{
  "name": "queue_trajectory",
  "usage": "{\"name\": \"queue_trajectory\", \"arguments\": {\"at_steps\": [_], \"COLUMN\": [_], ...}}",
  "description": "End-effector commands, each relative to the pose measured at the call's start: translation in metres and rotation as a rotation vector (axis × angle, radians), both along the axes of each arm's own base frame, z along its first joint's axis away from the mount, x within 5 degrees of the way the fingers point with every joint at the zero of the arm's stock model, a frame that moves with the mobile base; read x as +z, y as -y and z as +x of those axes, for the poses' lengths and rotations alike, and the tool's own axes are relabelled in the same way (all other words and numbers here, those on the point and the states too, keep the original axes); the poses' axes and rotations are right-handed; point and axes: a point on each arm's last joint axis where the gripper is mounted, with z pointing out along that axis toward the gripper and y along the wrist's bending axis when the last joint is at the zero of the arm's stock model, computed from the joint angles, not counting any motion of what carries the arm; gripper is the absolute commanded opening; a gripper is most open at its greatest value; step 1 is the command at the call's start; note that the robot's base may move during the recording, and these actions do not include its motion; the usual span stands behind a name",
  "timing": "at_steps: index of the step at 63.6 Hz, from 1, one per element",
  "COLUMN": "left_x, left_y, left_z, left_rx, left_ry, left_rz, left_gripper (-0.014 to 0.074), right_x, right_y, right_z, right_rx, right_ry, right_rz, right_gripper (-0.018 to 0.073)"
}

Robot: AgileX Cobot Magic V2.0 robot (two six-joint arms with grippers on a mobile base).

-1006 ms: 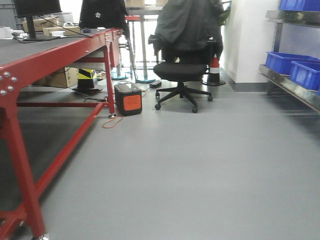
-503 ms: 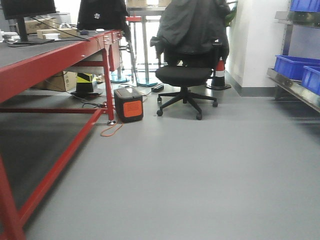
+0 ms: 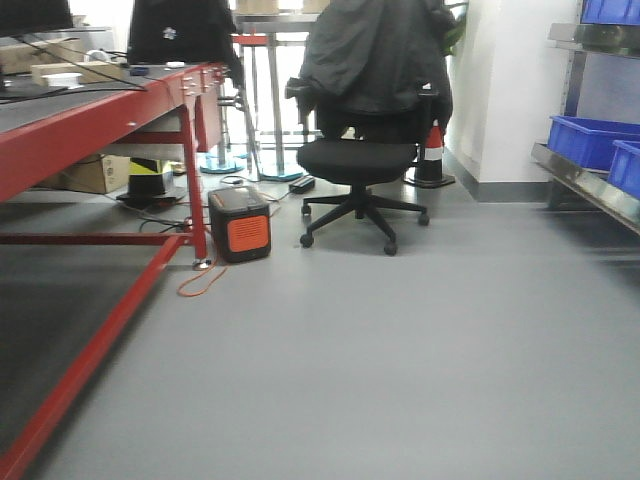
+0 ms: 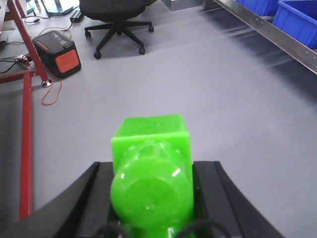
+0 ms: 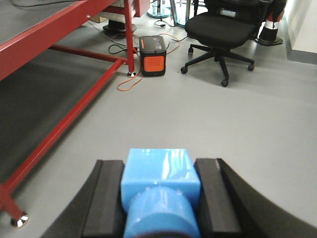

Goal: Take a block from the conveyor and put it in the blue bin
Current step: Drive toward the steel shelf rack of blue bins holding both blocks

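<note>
Motion of the base is evident: the conveyor (image 3: 95, 125) has slid further left in the front view, with the blue bins (image 3: 590, 138) kept at the right edge. The block (image 5: 159, 171) is clamped by the right gripper (image 5: 161, 191), a green block (image 4: 151, 144) by the left gripper (image 4: 151, 183), so carriage to a bin is judged under way.

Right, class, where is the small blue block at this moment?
In the right wrist view, bottom centre: the blue block is clamped between the jaws of the right gripper, over the grey floor, with the red conveyor frame to its left.
</note>
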Motion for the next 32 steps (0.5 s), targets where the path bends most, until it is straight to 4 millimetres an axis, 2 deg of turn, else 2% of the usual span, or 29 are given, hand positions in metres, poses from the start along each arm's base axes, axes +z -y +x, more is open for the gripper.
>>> {"name": "queue_trajectory", "arguments": {"at_steps": [1, 32], "left_x": [0.002, 0.002], "left_y": [0.0008, 0.0006], "left_z": [-0.0011, -0.001], "left_rx": [-0.003, -0.003], "left_ry": [0.018, 0.019], "left_rz": [-0.021, -0.019], "left_gripper": [-0.0111, -0.0111], "right_x": [0.004, 0.004], "right_y": [0.0013, 0.0013], "right_z": [-0.001, -0.001], "right_rx": [-0.013, -0.013], "right_ry": [0.026, 0.026], "right_rz": [0.005, 0.005], "right_gripper": [-0.0162, -0.0162]}}
